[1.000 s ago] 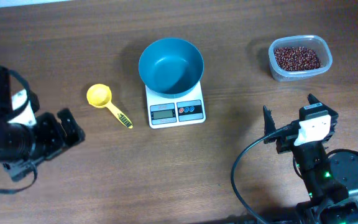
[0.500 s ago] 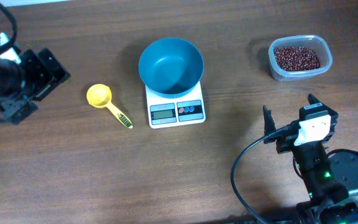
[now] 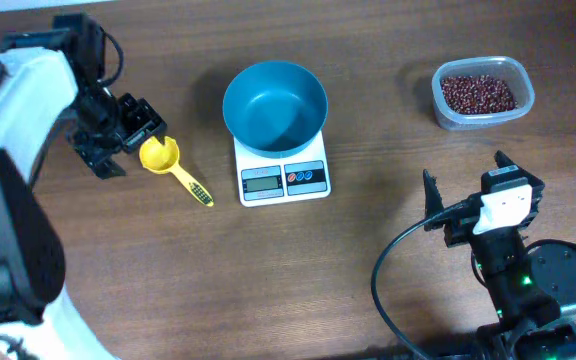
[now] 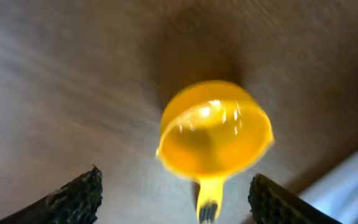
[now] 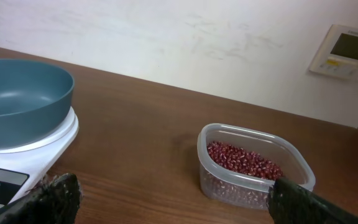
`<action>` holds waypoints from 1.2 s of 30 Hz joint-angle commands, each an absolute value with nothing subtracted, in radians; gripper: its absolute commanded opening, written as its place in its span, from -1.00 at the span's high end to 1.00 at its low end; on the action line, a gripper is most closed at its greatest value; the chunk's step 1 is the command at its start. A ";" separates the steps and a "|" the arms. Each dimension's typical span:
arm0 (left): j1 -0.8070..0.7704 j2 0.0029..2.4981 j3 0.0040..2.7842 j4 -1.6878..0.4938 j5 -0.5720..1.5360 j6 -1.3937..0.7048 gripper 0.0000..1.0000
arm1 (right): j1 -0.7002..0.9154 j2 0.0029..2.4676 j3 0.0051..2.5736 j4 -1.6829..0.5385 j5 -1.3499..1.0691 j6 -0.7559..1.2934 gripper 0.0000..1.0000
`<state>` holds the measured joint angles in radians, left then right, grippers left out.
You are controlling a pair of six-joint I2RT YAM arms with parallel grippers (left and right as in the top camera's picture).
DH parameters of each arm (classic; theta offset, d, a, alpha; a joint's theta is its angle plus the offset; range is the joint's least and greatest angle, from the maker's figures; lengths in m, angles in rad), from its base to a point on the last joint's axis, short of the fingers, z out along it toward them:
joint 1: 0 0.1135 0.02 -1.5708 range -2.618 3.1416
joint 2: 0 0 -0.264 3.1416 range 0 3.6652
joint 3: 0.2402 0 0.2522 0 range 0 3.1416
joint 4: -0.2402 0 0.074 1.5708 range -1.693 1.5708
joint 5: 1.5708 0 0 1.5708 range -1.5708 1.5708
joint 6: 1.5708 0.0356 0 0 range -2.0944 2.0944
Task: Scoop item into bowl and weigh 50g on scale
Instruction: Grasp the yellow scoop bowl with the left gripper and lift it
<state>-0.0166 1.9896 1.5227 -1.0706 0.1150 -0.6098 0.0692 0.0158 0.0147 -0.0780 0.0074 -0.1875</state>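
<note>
The teal-blue bowl (image 3: 275, 104) sits empty on the white scale (image 3: 283, 177); both also show in the right wrist view, the bowl (image 5: 17, 96) and the scale (image 5: 17, 165). Red-brown beans (image 3: 478, 93) lie in a clear tub (image 3: 524, 92) at the back right, also seen in the right wrist view (image 5: 244, 160). A yellow scoop (image 3: 160, 155) lies left of the scale. My left gripper (image 3: 133, 135) is open just above the scoop (image 4: 215, 134), its cup below the fingertips. My right gripper (image 3: 463, 183) is open and empty, near the front right.
A wall with a white thermostat panel (image 5: 347, 48) stands behind the table in the right wrist view. A black cable (image 3: 393, 265) loops beside the right arm's base.
My left arm has swung from the front left up and right to the yellow scoop. The right arm, bowl, scale and tub have not moved.
</note>
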 commanded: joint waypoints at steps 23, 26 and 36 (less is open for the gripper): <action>0.101 1.667 1.628 -1.472 0.110 -0.613 1.00 | 0.078 0.013 0.006 -0.081 0.012 -0.187 -0.98; 0.101 1.610 1.628 -1.589 0.111 -0.613 1.00 | 0.078 0.013 0.006 -0.081 0.012 -0.187 -0.97; -0.154 1.547 1.603 -1.655 0.107 -0.614 1.00 | 0.078 0.013 0.006 -0.081 0.012 -0.187 -0.97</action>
